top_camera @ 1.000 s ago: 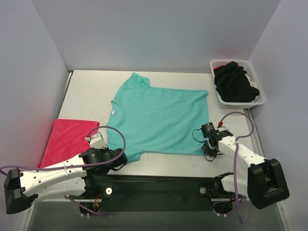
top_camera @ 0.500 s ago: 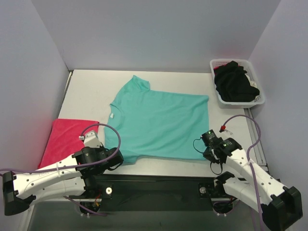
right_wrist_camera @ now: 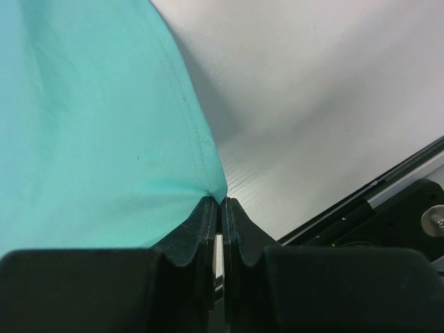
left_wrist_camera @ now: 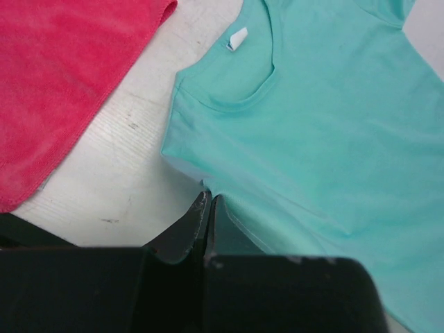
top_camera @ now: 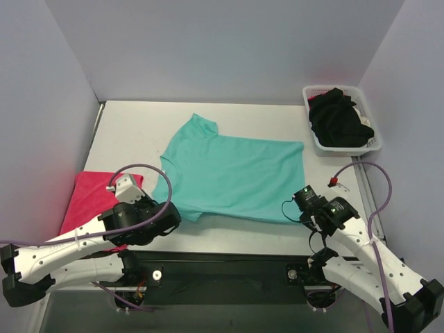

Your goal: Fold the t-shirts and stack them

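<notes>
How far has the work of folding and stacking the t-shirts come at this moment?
Done: the pinkish-red shirt lies folded at the left edge of the table. In hand: the teal shirt lies spread open, and the left gripper and the right gripper are shut on its near edge, one at each end. Left: fold it, stack it, then the black shirts piled in the white basket.

Soft, even light filled the overhead view, and the teal-green cloth t-shirt [top_camera: 232, 177] looked sharp and free of glare. Left of it, the pinkish-red folded cloth shirt [top_camera: 94, 201] threw a red glow onto the pale grey wall [top_camera: 41, 152]. In the right wrist view, a soft grey shadow lay on the white table [right_wrist_camera: 312, 104] just right of the teal hem.
</notes>
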### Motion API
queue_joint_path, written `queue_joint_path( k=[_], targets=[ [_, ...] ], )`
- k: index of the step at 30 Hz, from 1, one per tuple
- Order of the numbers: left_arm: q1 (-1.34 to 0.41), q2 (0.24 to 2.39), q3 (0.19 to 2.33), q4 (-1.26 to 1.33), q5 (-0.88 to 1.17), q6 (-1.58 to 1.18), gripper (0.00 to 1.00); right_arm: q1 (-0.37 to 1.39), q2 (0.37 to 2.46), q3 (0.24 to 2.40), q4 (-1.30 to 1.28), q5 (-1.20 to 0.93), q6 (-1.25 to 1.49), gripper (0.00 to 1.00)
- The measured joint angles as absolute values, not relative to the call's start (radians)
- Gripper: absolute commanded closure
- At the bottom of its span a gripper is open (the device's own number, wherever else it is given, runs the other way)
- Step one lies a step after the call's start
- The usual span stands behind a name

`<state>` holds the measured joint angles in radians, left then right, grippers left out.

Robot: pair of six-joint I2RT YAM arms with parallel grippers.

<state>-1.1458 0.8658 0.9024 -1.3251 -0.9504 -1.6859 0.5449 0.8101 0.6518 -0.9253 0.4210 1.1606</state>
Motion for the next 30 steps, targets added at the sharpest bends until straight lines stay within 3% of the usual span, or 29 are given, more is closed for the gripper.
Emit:
queue_joint_path(
  k=[9, 19, 30],
  targets=[
    [-1.064, 0.933, 0.918, -1.282, -1.025, -1.547, 1.0, 0.544, 0.927, 0.764, -0.924, 0.512, 1.153, 1.0],
    [-0.823, 0.972, 0.917, -0.892, -0.953, -1.147, 1.0, 0.435, 1.029, 0.818, -0.822, 0.542, 1.06, 1.0],
    [-0.729, 1.179, 0.919, -0.642, -0.836, -0.945, 1.0, 0.343, 1.211, 0.847, -0.657, 0.499, 0.928, 1.0]
  ],
)
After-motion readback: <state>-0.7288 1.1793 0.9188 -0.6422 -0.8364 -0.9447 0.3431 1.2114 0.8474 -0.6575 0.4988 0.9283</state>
